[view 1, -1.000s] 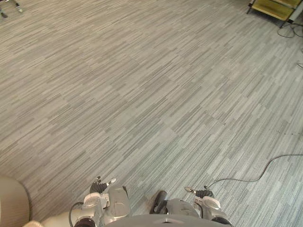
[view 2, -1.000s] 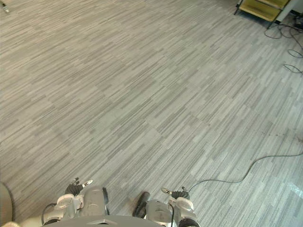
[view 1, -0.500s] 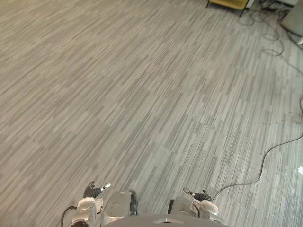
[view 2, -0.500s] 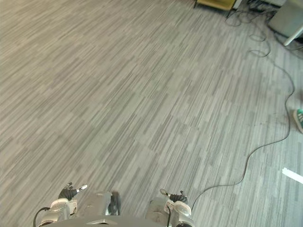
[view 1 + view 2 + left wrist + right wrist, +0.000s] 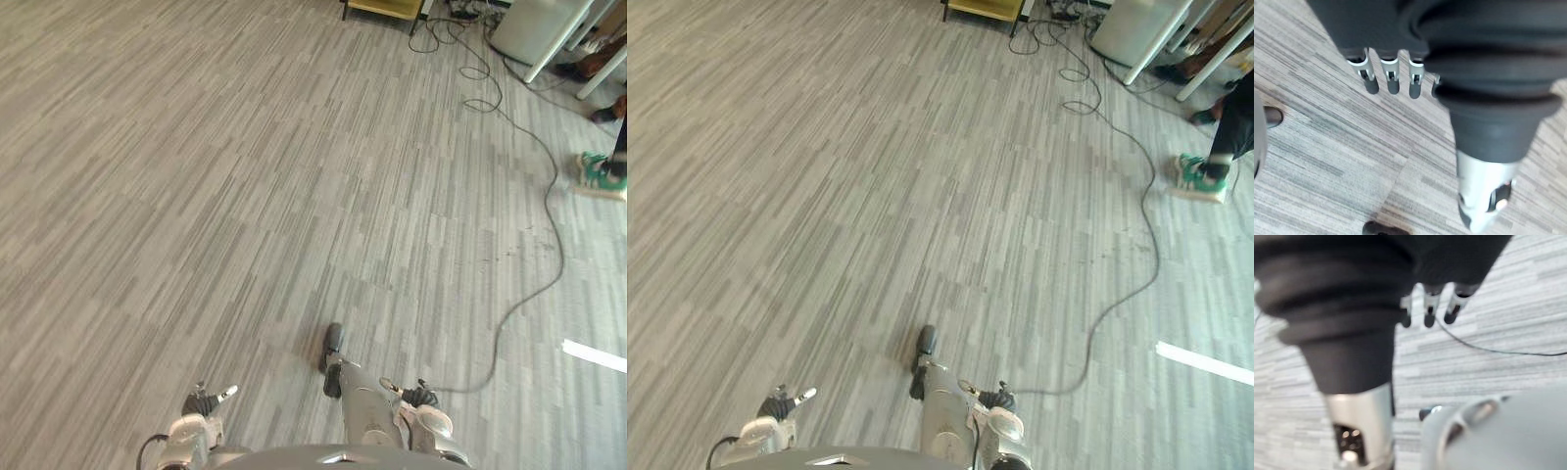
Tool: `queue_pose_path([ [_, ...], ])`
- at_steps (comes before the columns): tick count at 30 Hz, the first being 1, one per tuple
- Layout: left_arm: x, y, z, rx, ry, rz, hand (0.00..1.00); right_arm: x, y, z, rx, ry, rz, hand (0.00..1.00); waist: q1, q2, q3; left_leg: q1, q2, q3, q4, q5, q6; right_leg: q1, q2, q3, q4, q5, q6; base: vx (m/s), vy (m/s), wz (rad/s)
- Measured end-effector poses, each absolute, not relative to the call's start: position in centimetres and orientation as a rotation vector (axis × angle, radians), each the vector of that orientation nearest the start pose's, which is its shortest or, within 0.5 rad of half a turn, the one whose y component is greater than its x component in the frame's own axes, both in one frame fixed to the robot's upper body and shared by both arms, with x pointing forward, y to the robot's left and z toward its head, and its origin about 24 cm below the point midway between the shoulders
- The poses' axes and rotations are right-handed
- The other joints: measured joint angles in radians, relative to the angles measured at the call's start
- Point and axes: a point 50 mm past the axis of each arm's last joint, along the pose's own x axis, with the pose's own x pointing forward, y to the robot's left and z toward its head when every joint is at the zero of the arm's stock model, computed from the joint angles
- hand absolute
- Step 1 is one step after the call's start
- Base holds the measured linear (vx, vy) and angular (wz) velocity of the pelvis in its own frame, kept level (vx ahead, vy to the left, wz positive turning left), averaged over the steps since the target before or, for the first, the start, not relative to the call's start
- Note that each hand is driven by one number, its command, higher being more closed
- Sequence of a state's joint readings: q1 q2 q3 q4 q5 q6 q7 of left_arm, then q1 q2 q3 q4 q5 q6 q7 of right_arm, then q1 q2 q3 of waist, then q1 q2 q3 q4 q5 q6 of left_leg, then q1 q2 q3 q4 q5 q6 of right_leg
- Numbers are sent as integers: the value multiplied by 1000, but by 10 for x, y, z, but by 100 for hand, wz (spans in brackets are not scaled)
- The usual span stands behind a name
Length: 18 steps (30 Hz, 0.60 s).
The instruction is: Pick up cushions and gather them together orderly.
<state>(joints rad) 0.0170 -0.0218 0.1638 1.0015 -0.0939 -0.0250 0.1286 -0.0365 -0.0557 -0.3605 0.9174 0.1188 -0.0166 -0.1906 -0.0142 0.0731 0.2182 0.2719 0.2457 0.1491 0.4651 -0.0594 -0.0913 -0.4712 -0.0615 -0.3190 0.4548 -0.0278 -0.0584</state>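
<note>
My left hand (image 5: 201,404) hangs low at the bottom edge of the left eye view, over bare grey striped carpet. In the left wrist view its fingers (image 5: 1391,81) point straight down at the floor and its thumb (image 5: 1483,196) stands apart, with nothing held. My right hand (image 5: 421,399) hangs the same way at the bottom right. The right wrist view has its fingers (image 5: 1427,308) straight and its thumb (image 5: 1359,433) apart, also holding nothing.
A black cable (image 5: 549,245) snakes across the carpet on the right. At the far top stand a yellow-shelved rack (image 5: 384,8) and a white cabinet (image 5: 529,29) with white table legs beside it. A person's green shoe (image 5: 600,171) is at the right edge. A white strip (image 5: 593,354) lies on the floor.
The camera has swung to the right: the tan cushion at the lower left edge has left the picture, and the cabinet and shoe have come in. Both hands still hang low.
</note>
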Motion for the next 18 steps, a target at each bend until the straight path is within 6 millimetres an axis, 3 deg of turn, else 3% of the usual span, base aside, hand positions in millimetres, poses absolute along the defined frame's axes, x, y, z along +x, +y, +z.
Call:
queue_pose_path([
  [1,127,168,-153,-140,997,325,0,153,-228,-131,142,856,-575,0,2,9,0,-90,34,-60,197,118,0,52,25,-11,2,-43,-6,551,-164,-1],
  [2,130,168,-151,-150,980,327,0,149,-226,-133,146,869,-574,0,6,17,3,-191,66,-94,418,112,4,105,49,-18,-9,-81,-22,634,-159,-4],
  [3,133,171,-149,-155,958,339,0,144,-221,-136,150,883,-568,0,19,17,7,-291,91,-88,637,65,5,177,75,-18,-23,-110,-44,610,-111,-11],
  [4,136,174,-147,-148,937,343,0,141,-221,-137,145,893,-571,0,36,14,13,-354,93,-66,739,15,14,248,87,-7,-36,-137,-48,394,-65,-20],
  [6,136,177,-145,-147,920,352,0,134,-221,-140,140,912,-574,0,60,2,21,-445,76,-20,770,-43,35,345,101,28,-76,-168,-39,393,-27,-32],
  [9,134,179,-143,-151,899,363,0,135,-221,-139,136,913,-573,0,77,8,15,-613,8,28,589,-131,34,492,101,83,-214,-175,-25,578,90,-50],
  [12,135,177,-142,-156,887,359,0,132,-221,-141,144,925,-582,0,101,2,13,-619,-75,43,115,-125,23,567,77,130,-291,-168,21,445,173,-52],
  [13,136,177,-141,-150,885,351,0,131,-221,-143,151,943,-590,0,109,-3,12,-612,-122,13,-145,-9,17,605,62,156,-318,-185,47,697,292,-69],
  [14,137,176,-141,-143,883,342,0,127,-221,-146,151,964,-596,0,132,-16,4,-567,-143,13,-232,136,3,634,53,198,-348,-193,55,602,237,-65],
  [15,141,178,-140,-130,875,332,0,126,-216,-148,158,982,-587,0,137,-34,-2,-556,-170,29,-234,120,44,653,37,217,-369,-191,59,727,280,-35],
  [16,143,187,-139,-90,875,325,0,129,-210,-148,175,982,-576,0,112,-63,-8,-582,-189,34,-121,49,131,663,-2,234,-350,-159,76,474,187,-1],
  [17,142,187,-139,-90,875,325,0,129,-210,-148,175,981,-576,0,113,-66,-9,-586,-189,38,-93,28,139,660,-7,246,-329,-160,77,566,257,-8],
  [18,141,187,-140,-91,879,325,0,127,-210,-149,174,985,-577,0,119,-73,-22,-576,-190,45,-45,-43,148,622,-20,270,-202,-179,108,501,235,-31],
])
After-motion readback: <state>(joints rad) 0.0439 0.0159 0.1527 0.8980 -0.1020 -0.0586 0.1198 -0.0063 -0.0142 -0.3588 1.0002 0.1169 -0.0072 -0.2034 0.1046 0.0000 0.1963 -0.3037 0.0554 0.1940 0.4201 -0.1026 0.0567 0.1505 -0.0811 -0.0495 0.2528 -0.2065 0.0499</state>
